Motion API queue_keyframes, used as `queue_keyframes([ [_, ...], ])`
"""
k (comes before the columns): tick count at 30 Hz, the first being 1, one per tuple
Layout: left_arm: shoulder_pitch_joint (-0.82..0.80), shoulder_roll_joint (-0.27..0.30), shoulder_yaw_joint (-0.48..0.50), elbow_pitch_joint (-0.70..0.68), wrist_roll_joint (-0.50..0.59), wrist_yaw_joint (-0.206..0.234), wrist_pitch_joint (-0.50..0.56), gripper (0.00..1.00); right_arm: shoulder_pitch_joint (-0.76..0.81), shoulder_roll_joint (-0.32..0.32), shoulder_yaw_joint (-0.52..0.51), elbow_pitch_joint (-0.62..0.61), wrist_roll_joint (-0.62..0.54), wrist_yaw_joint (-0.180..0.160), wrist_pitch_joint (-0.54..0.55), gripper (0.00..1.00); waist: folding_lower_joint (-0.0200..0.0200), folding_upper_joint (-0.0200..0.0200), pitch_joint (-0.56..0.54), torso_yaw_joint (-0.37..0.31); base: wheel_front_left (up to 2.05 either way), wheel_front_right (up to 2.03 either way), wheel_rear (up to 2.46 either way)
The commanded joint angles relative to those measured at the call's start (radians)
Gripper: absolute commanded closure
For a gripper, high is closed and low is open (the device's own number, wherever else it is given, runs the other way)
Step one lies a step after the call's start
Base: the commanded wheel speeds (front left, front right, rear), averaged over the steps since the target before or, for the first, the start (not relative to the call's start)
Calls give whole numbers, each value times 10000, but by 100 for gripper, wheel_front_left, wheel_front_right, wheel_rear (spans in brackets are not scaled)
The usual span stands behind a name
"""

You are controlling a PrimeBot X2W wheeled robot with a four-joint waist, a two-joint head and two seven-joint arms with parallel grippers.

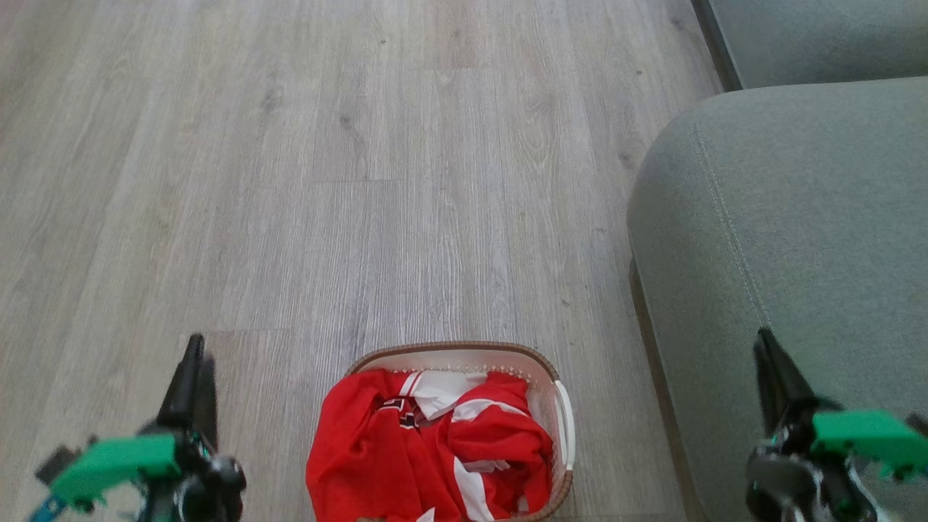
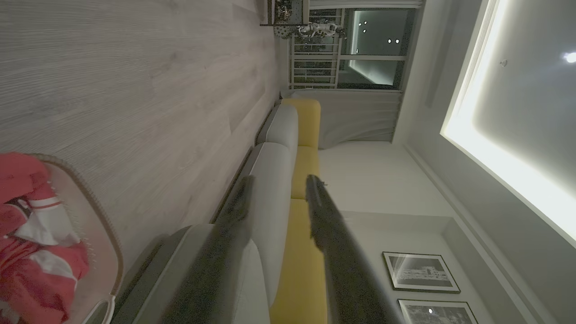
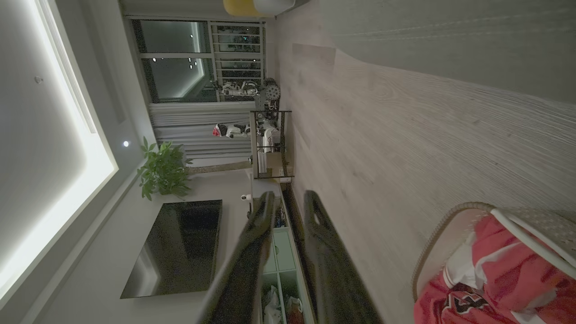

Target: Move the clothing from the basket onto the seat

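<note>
The left gripper (image 2: 279,189), with two long dark tapered fingers, stands open with nothing between them; in the head view it sits at the lower left over the floor. The right gripper (image 3: 288,202) has its fingers parted by a narrower gap, also empty, and sits at the lower right in front of the cushion. Between them, at bottom centre of the head view, is the small white perforated plastic basket with a brown woven-look rim (image 1: 457,346) and a white handle on its right side. In it lies the soft, crumpled red and white clothing (image 1: 428,449), heaped, with red cloth draped over the left rim. The frame's bottom edge cuts off the basket, so its long axis cannot be told. Filling the right side is the large grey-green fabric seat (image 1: 797,239), round-cornered, its pale stitched seam running up the frame. Pale wood-grain plank flooring (image 1: 326,181) spreads beyond.
</note>
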Motion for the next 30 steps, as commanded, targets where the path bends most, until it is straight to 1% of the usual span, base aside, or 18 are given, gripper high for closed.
queue_keyframes([
  [1, 172, -32, -8, 254, 1, 2, -3, 0, 154, 25, 30, 254, 0, -2, -3, 0, 0, 0, 0, 0, 0, 0, 0],
  [3, 370, -74, -27, 473, 8, 1, -22, 0, 326, 51, 69, 485, 1, -1, -22, 0, 0, 0, -3, 0, 0, 0, 0],
  [16, 426, -57, -213, 195, 362, 25, -372, 0, 304, 40, 347, 347, -242, 7, -377, 0, 0, 0, -54, 9, 0, 0, 0],
  [24, 419, -45, -311, -131, 1079, 179, -606, 0, 262, 33, 366, 177, -874, 13, -614, 0, 0, 0, -83, 14, 0, 0, 0],
  [30, 412, -37, -379, -473, 1833, 369, -782, 0, 239, 27, 405, -50, -1654, 17, -792, 0, 0, 0, -97, 15, 0, 0, 0],
])
